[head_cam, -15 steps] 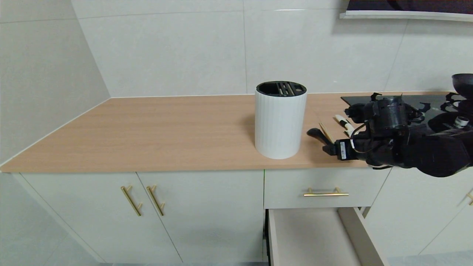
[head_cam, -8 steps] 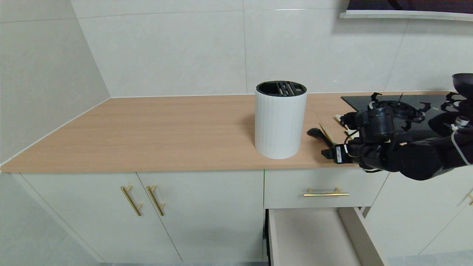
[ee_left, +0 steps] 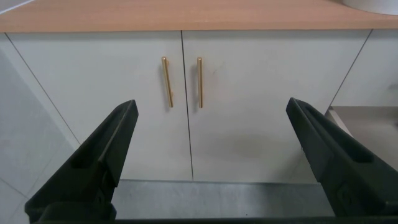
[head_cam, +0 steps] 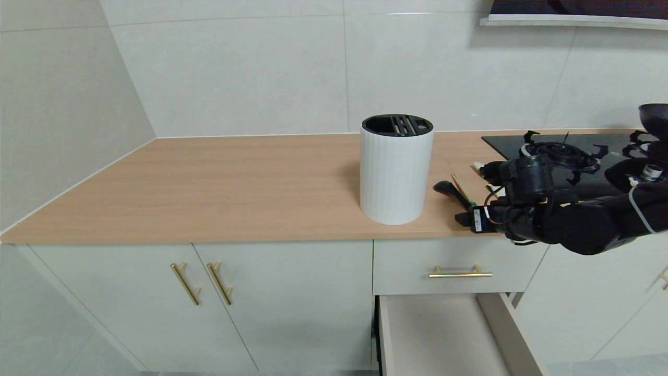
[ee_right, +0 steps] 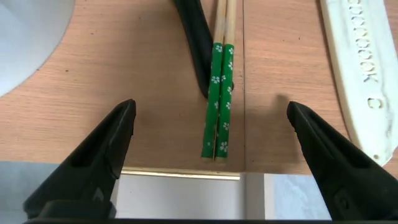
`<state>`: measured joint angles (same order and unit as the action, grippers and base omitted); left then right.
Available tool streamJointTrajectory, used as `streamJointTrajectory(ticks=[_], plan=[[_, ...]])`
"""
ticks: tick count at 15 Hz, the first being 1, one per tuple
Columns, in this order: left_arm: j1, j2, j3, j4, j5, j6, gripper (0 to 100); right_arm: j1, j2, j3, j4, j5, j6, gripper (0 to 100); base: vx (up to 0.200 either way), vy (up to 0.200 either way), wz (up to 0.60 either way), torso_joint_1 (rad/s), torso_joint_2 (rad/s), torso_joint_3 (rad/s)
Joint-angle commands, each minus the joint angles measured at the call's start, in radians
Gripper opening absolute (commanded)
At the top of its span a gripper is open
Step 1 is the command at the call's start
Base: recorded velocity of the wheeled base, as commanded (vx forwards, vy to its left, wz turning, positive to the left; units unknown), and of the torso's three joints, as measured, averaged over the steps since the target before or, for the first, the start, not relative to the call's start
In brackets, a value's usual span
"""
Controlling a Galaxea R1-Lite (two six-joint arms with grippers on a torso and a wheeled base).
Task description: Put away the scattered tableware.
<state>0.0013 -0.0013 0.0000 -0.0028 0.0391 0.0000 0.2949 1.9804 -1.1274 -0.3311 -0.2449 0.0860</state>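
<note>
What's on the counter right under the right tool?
Below the open right tool, a pair of chopsticks with green flowered ends lies on the counter, a black handle close beside it, a white utensil farther off. In the head view, the arm covers the green ends.

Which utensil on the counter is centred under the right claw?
The chopsticks with green tips: they lie centred below the open right claw. The black handle lies right beside them, the white utensil farther off.
</note>
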Motion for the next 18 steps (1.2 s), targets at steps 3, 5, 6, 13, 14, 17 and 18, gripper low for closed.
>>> streamJointTrajectory(ticks=[3,5,6,13,14,17,18], plan=[[0.0,0.001,0.0,0.0,0.001,0.0,100,-0.016,-0.005,-0.009,0.0,0.001,0.0,0,0.0,0.0,0.0,0.0,0.0,0.0],[0.0,0.001,0.0,0.0,0.001,0.0,100,-0.025,-0.009,-0.011,0.0,0.001,0.0,0,0.0,0.0,0.0,0.0,0.0,0.0],[0.0,0.001,0.0,0.0,0.001,0.0,100,-0.025,-0.012,-0.011,0.0,0.001,0.0,0,0.0,0.0,0.0,0.0,0.0,0.0],[0.0,0.001,0.0,0.0,0.001,0.0,100,-0.025,-0.233,0.061,0.056,0.007,0.011,0,0.0,0.0,0.0,0.0,0.0,0.0],[0.0,0.001,0.0,0.0,0.001,0.0,100,-0.023,-0.348,0.115,0.119,0.024,0.023,0,0.0,0.0,0.0,0.0,0.0,0.0],[0.0,0.001,0.0,0.0,0.001,0.0,100,-0.022,-0.589,0.143,0.356,0.099,0.028,0,0.0,0.0,0.0,0.0,0.0,0.0],[0.0,0.001,0.0,0.0,0.001,0.0,100,-0.02,-0.654,0.138,0.457,0.144,0.028,0,0.0,0.0,0.0,0.0,0.0,0.0]])
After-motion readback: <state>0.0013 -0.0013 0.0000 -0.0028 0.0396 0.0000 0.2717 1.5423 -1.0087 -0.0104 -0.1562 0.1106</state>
